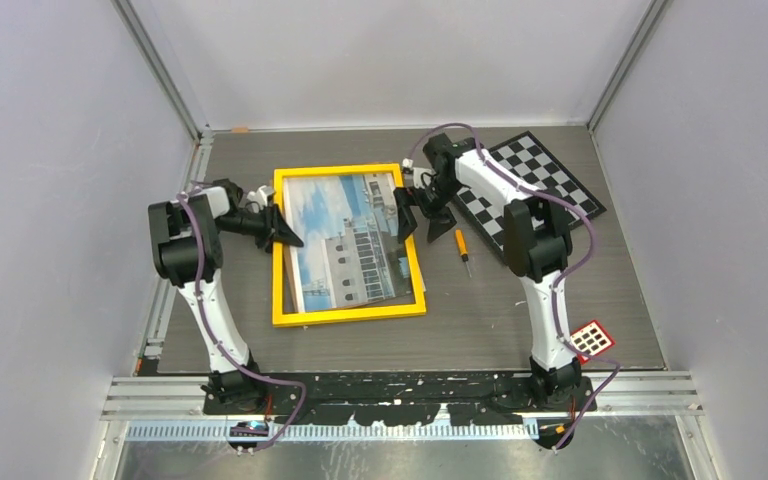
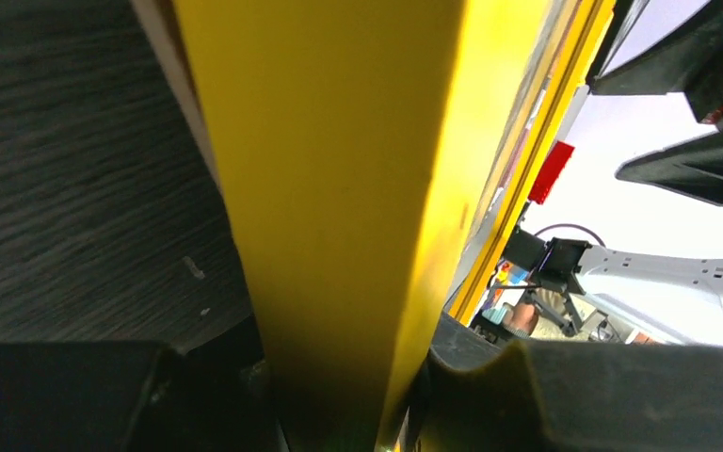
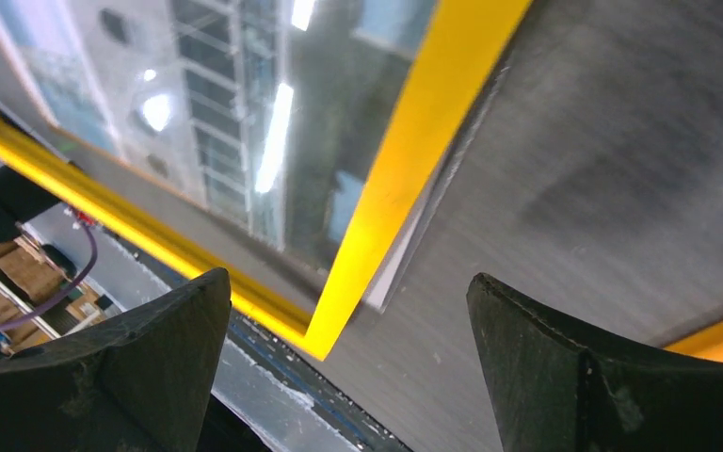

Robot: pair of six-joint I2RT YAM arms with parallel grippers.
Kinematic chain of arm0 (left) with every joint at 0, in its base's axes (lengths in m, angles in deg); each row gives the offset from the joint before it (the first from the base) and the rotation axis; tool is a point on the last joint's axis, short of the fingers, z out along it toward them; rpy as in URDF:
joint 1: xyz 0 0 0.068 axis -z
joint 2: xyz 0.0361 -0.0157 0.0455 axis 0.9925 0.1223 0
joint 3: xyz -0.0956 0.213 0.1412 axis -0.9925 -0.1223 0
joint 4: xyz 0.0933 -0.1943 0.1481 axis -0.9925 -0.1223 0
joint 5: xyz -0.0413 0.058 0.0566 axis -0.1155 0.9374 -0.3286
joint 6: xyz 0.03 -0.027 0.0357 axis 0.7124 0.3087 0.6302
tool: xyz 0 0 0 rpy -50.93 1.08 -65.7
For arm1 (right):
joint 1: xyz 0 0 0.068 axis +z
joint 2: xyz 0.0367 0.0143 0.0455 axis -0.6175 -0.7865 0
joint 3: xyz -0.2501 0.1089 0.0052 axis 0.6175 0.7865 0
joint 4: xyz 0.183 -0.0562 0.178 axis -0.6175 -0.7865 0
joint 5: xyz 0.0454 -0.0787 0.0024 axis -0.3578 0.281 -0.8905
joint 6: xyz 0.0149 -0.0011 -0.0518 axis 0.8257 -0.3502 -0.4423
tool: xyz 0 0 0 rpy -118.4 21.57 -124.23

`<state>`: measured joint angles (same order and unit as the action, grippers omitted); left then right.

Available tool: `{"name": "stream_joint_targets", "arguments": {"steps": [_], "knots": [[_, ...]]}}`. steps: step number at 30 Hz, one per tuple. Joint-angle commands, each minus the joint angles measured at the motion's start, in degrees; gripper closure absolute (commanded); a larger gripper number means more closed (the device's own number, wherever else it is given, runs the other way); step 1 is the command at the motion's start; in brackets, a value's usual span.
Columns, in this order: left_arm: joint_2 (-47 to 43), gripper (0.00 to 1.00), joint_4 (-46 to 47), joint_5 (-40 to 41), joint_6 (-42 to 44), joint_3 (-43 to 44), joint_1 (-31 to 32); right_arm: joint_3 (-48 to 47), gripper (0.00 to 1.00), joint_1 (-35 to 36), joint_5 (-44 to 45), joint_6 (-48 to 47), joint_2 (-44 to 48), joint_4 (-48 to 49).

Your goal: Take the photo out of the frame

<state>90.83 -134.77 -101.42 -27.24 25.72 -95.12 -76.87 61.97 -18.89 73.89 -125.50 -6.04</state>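
Within yellow frame (image 1: 350, 314), blue-sky building photo (image 1: 345, 250)

The frame (image 1: 348, 315) lies flat at the centre of the table (image 1: 470, 330), between the two arms. The photo (image 1: 345, 240) sits inside it, face up. The left gripper (image 1: 285, 232) is at the frame's left rail, with the rail between its jaws. The right gripper (image 1: 403, 215) is above the right rail, at its far half. A screwdriver (image 1: 462, 247) lies just right of the frame. A checkerboard (image 1: 550, 175) occupies the far right corner. A small card (image 1: 593, 339) lies beside the right arm's base.
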Motion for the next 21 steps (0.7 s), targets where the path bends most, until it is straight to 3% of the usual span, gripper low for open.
{"name": "stream_joint_targets", "arguments": {"steps": [1, 11, 21], "knots": [[-4.2, 0.74, 5.6, 10.1, -9.7, -3.2, -0.7, -2.6, 0.02, -0.8, 2.3, 1.9, -3.4, 3.2], [-10.3, 0.25, 7.5, 20.5, -12.8, -5.8, -0.8, 0.3, 0.14, -1.0, 3.1, 1.8, -7.0, 6.9], [-14.0, 0.1, 13.8, 26.2, -17.1, -9.2, -1.0, 2.6, 0.25, -0.4, -1.9, 3.4, -9.4, 7.9]]}}
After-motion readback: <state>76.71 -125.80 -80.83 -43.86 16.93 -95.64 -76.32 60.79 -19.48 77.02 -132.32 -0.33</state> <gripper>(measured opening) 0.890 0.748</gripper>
